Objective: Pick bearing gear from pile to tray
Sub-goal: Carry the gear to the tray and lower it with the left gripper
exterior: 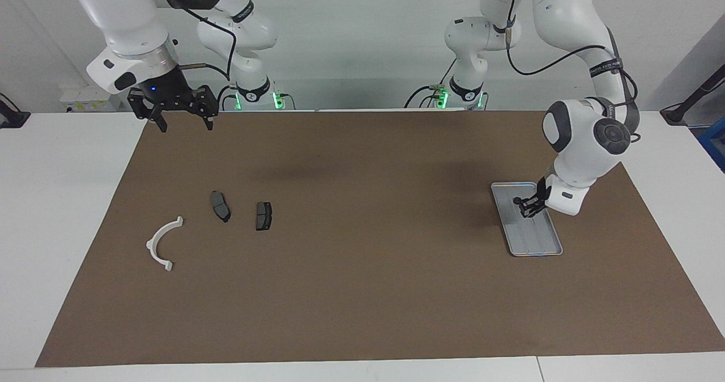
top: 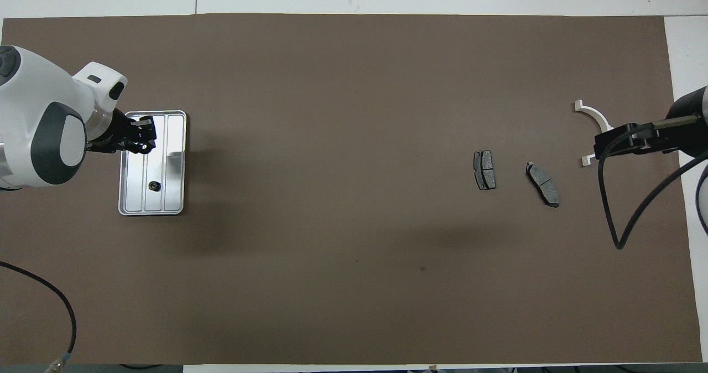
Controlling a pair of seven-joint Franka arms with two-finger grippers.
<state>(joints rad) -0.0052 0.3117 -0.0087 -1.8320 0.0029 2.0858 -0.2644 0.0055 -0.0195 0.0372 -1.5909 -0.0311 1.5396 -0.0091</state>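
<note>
The silver tray lies on the brown mat at the left arm's end; it also shows in the overhead view. A small black round piece lies on its floor, at the end nearer the robots. My left gripper hangs low over the tray, closed on a second small piece. The pile lies at the right arm's end: a white half-ring and two dark brake-pad plates. My right gripper waits raised and open over the half-ring.
The brown mat covers most of the white table. The two plates lie side by side, apart from each other. In the overhead view the right gripper and its cable cover part of the half-ring.
</note>
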